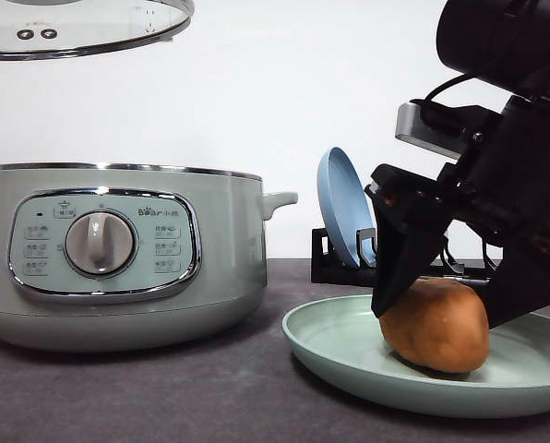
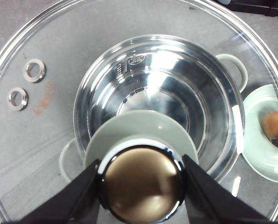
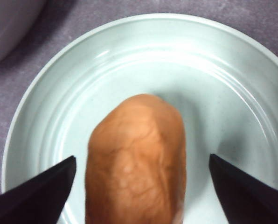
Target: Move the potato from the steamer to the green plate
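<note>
Right gripper (image 3: 139, 186) is spread wide, both fingers clear of the potato (image 1: 436, 325), which rests on the green plate (image 1: 335, 355). Left gripper (image 2: 141, 184) is clamped on the lid knob (image 2: 141, 184) above the steamer (image 1: 118, 258). A straight, vertical lift is advised, so the potato is not nudged.

Staged kitchen test bench, steamer (image 1: 118, 254), plate rack (image 1: 349, 263), grey tabletop (image 1: 164, 397), blank white backdrop (image 1: 293, 92)

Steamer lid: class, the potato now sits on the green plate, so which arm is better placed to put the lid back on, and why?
Left. Its fingers already grip the lid knob, holding the glass lid above the open steamer. The right gripper is open around the potato.
</note>
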### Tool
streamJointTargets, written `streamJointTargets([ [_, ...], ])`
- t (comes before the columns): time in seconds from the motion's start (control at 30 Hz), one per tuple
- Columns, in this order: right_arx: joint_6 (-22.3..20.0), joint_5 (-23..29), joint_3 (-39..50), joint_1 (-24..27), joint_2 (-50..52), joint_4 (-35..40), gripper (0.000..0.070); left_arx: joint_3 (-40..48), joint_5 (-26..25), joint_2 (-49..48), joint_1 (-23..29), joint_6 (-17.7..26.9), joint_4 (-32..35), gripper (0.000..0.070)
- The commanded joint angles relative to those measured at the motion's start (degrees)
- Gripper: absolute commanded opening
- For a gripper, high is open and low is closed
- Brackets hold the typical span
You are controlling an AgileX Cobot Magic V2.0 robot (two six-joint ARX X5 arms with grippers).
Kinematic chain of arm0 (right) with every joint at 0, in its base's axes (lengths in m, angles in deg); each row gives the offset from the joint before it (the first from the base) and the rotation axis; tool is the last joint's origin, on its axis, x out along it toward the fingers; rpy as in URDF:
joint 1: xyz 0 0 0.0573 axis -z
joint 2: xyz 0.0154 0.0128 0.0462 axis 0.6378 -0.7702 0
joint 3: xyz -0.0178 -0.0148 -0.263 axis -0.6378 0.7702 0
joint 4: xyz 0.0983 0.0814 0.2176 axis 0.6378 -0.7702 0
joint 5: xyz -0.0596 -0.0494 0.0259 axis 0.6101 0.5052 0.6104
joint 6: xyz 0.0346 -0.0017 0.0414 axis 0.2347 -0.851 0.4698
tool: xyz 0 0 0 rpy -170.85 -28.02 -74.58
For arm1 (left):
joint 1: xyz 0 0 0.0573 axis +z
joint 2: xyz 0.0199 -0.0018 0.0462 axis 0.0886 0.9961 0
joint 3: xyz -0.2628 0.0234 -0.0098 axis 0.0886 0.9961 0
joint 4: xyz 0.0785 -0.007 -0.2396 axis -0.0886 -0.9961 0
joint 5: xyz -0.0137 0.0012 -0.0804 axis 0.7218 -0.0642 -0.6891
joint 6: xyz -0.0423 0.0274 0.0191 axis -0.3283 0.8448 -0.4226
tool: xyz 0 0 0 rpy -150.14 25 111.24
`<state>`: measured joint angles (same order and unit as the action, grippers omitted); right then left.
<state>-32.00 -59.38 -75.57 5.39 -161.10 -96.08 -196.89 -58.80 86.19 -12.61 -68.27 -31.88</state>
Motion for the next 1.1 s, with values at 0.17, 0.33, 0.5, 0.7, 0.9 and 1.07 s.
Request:
streamJointTargets([
  [0.17,-2.62,1.63,-6.29,-0.44,3.54,-2.18,0.0621,-1.84,-0.26,0.10,-1.89,0.27,1.92,0.0000],
  [0.33,-7.21,3.44,-13.22,-0.40,6.88,-8.41,0.0621,-1.84,-0.26,2.05,-3.11,0.29,1.96,0.0000],
  [0.5,-10.55,5.04,-19.62,-0.39,10.03,-14.18,0.0621,-1.84,-0.26,5.88,-4.17,0.31,2.46,0.0000],
  [0.7,-12.14,5.98,-23.21,-0.39,13.82,-17.23,0.0621,-1.84,-0.24,10.13,-5.34,0.33,3.64,0.0000],
  [0.9,-12.56,7.36,-23.27,-0.39,17.07,-17.72,0.0621,-1.84,-0.24,13.86,-5.70,0.37,4.12,0.0000],
  [1.07,-12.98,7.50,-23.27,-0.39,18.24,-18.53,0.0621,-1.84,-0.24,16.26,-5.98,0.48,4.60,0.0000],
])
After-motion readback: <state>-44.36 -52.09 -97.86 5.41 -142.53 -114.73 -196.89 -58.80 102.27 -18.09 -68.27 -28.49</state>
